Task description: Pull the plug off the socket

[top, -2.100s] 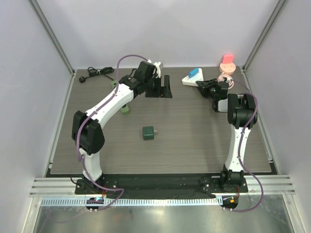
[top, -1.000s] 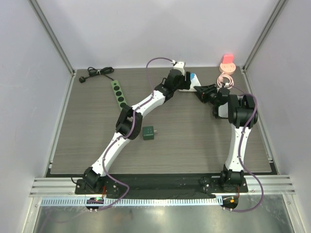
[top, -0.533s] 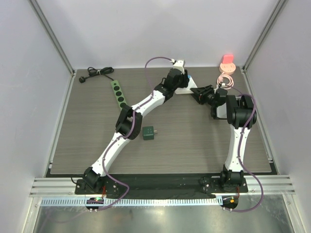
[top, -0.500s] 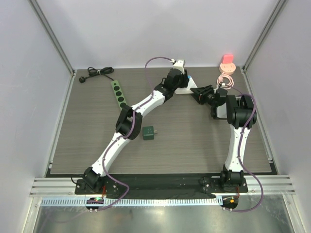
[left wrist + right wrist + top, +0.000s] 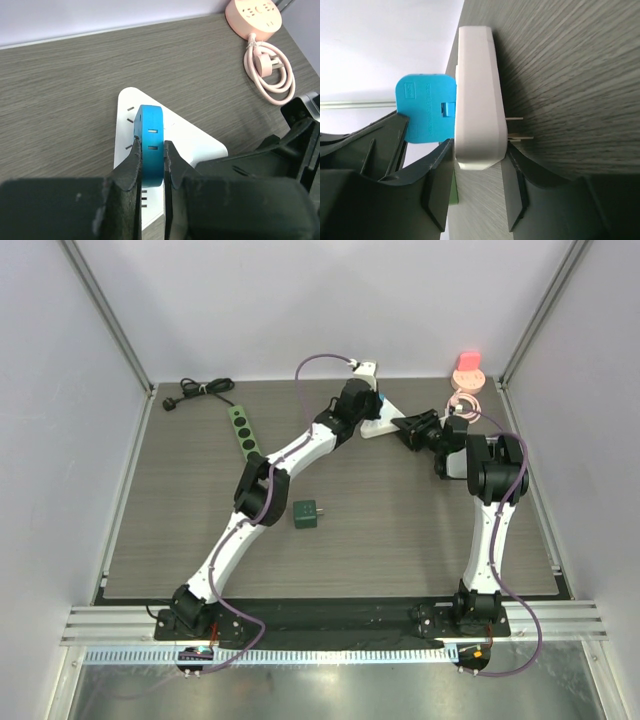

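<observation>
A: Eyes on the blue plug (image 5: pixel 151 142). It sits in the white socket (image 5: pixel 192 142), pressed flat against its face, and the right wrist view shows no gap.

B: And the left claw (image 5: pixel 151 159) has it! Both fingers are pinched narrow on the plug's flat sides.

A: The right claw (image 5: pixel 477 150) takes the other job. Its fingers clamp the socket's rounded end, one on the plug side and one on the back.

B: Two metal pins poke out of the socket's back toward the tabletop (image 5: pixel 380 530). Whether the socket rests on the wood or hangs lifted, I cannot tell.

A: From above, it all sits at the far side of the tabletop, right of middle, with the two claws meeting nose to nose.

B: Further right is the pink power strip (image 5: pixel 254 15) by the back wall. Its pink cord (image 5: pixel 270 75) is coiled beside it, apart from the socket.

A: Over on the left, a green power strip (image 5: pixel 242 430) lies well apart, and a black cord (image 5: pixel 200 390) sits in the far left corner.

B: And a small green cube (image 5: pixel 306 513) sits mid-tabletop, just beside the left arm's elbow.
</observation>
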Controlling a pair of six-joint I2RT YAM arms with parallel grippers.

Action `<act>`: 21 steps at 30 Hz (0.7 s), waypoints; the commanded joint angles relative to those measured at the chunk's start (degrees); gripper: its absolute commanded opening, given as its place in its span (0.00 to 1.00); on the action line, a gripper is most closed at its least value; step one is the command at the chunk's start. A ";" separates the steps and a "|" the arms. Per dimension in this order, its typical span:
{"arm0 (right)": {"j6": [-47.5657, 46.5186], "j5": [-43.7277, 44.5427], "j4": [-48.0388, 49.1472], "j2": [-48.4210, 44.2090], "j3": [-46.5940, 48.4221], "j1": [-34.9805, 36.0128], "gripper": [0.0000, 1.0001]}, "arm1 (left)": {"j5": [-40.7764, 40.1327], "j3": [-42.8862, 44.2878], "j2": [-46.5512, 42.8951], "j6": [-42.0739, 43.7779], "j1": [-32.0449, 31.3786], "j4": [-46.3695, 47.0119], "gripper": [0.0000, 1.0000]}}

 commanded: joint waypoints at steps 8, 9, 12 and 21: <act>-7.24 1.79 -10.51 0.47 7.39 1.32 0.12 | 5.06 -0.65 -7.60 -2.23 -0.52 -3.99 0.00; -7.86 3.10 -12.87 0.21 7.39 1.41 0.04 | 5.14 -0.48 -7.87 -2.32 -0.52 -3.64 0.00; -10.32 4.87 -16.83 -0.93 7.48 1.84 0.01 | 5.15 0.92 -8.75 -3.20 -0.43 -3.38 0.00; -12.52 10.14 -22.82 -1.91 7.48 2.11 0.01 | 7.17 1.37 -11.91 -5.22 0.18 -2.41 0.00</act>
